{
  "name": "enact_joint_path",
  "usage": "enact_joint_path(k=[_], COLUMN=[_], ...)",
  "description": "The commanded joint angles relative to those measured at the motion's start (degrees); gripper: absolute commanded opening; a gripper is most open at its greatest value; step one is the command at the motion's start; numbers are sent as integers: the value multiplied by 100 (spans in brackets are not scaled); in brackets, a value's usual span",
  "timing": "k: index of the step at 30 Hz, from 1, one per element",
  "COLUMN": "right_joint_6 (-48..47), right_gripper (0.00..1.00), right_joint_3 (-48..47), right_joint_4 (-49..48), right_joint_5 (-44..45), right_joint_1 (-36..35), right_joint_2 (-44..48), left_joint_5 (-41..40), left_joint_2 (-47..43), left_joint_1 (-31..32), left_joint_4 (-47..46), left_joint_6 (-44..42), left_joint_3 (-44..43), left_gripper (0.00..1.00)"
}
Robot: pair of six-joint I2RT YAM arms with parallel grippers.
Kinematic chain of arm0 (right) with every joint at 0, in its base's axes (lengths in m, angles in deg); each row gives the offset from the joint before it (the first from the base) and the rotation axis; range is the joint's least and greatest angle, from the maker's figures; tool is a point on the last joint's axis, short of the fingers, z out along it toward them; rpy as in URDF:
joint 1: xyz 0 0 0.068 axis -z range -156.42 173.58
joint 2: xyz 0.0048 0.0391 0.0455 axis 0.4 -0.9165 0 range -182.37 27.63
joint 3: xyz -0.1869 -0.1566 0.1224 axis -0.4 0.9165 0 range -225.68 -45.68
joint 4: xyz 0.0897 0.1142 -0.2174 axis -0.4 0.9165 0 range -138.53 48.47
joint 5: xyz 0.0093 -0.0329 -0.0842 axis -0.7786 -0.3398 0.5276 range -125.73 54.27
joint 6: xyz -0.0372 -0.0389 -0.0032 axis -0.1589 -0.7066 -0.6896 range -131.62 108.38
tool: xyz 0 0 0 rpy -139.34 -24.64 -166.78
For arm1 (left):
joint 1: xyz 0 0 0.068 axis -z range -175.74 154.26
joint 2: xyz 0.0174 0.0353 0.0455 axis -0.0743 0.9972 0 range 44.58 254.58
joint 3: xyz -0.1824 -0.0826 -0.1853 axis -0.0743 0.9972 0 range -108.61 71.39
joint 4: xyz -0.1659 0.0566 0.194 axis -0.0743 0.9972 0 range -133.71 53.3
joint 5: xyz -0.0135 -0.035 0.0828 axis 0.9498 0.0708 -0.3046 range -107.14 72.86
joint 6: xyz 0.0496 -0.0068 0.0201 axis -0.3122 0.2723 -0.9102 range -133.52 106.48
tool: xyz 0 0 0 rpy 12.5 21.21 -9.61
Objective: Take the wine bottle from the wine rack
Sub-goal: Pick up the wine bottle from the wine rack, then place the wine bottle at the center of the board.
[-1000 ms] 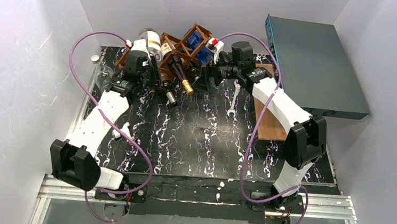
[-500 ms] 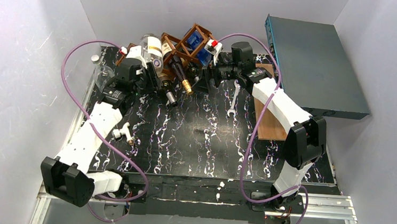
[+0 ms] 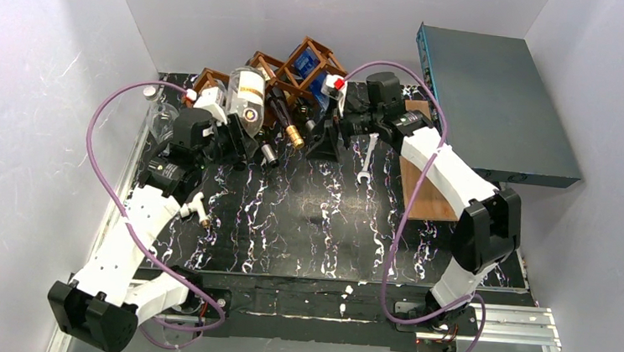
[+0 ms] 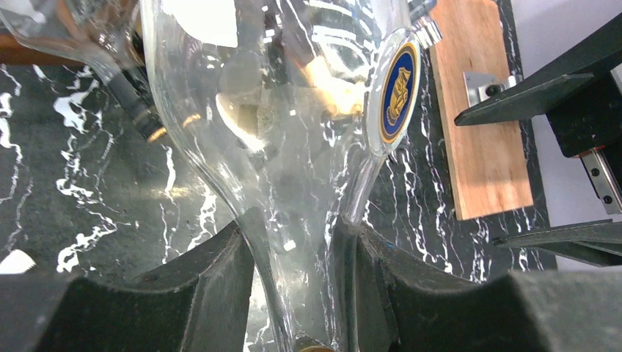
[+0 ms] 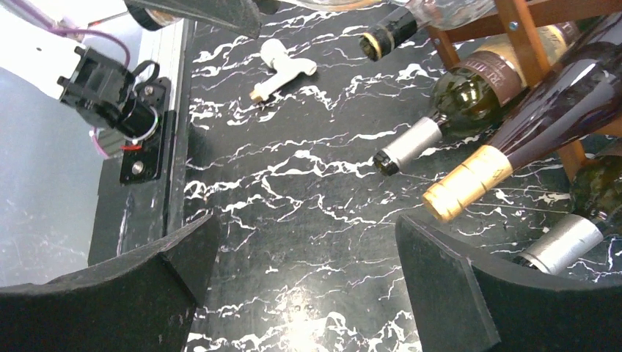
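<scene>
The left gripper (image 4: 293, 275) clamps the wine bottle (image 3: 246, 97) by its neck beside the wine rack (image 3: 315, 55), likely for withdrawal; the right gripper (image 5: 304, 268) stands spread, empty.

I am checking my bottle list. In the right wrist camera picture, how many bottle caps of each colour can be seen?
Gold cap: 1
Silver caps: 2
Dark caps: 2
Total: 5
</scene>
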Motion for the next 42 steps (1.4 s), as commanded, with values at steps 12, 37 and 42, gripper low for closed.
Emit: enact_joint_path(k=[12, 37, 42], right_joint_6=[-2631, -5550, -5654], right_gripper=[98, 98, 98], right_joint_3=[796, 801, 573], right_joint_4=[1632, 3994, 3707], right_joint_5=[-213, -165, 236], right_joint_1=[-31, -74, -522], right_joint_2=[1134, 1609, 1278], left_joint_5=[990, 2001, 2409], left_joint_2=[-1218, -1361, -1110], left_joint_1=[665, 1550, 1563], left_joint_4=[-1133, -396, -246], left_joint_6=[150, 1209, 1570], left_joint_3=[396, 1241, 1309], left_gripper=[0, 0, 0])
